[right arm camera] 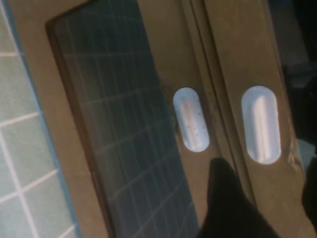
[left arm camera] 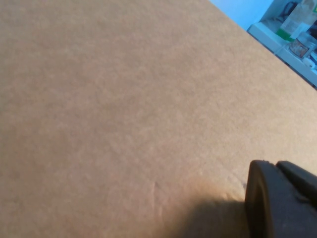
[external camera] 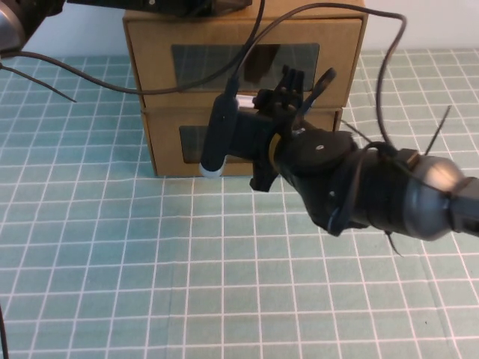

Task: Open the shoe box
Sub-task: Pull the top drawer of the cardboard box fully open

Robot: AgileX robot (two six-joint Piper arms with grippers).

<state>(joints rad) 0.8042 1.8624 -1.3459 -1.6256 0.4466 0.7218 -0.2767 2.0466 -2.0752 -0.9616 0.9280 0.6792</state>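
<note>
Two brown cardboard shoe boxes are stacked at the back of the table, the upper box point(external camera: 243, 52) on the lower box point(external camera: 168, 142), each with a dark window in front. My right gripper point(external camera: 296, 86) is at the boxes' front by the seam between them. In the right wrist view the right gripper point(right arm camera: 265, 173) is open, one dark finger point(right arm camera: 220, 198) by the seam and the other at the picture's edge. Two pale oval finger holes point(right arm camera: 190, 119) point(right arm camera: 261, 124) show in the box fronts. My left gripper point(left arm camera: 280, 201) rests close over a plain cardboard surface point(left arm camera: 124, 99).
The green gridded mat point(external camera: 150, 262) covers the table in front of and beside the boxes. Black cables point(external camera: 90, 78) trail across the left side and loop over the right arm point(external camera: 374, 187). Shelves with items show beyond the box in the left wrist view.
</note>
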